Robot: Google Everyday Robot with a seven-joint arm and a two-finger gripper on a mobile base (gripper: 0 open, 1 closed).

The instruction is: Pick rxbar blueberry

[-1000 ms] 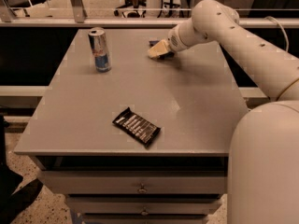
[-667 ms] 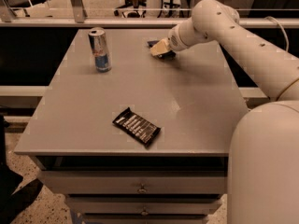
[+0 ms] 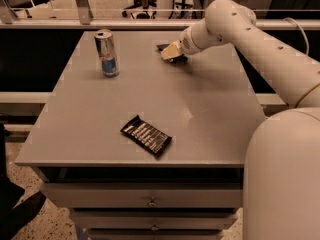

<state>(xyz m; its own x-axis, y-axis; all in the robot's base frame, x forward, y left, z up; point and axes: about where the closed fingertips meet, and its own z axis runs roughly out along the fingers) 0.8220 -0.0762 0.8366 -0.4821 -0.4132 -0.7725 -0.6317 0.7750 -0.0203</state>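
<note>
My gripper (image 3: 172,52) is at the far side of the grey table (image 3: 210,109), right of centre, low over a small dark wrapper. That wrapper, the rxbar blueberry (image 3: 162,47), lies flat on the table and is mostly hidden under the gripper. Only a dark corner shows at the gripper's left and a dark strip at its lower right. My white arm reaches in from the right.
A silver-and-blue can (image 3: 107,53) stands upright at the far left of the table. A larger black wrapper with silvery print (image 3: 146,135) lies near the front edge. Drawers (image 3: 150,201) are below the tabletop, and a rail runs behind the table.
</note>
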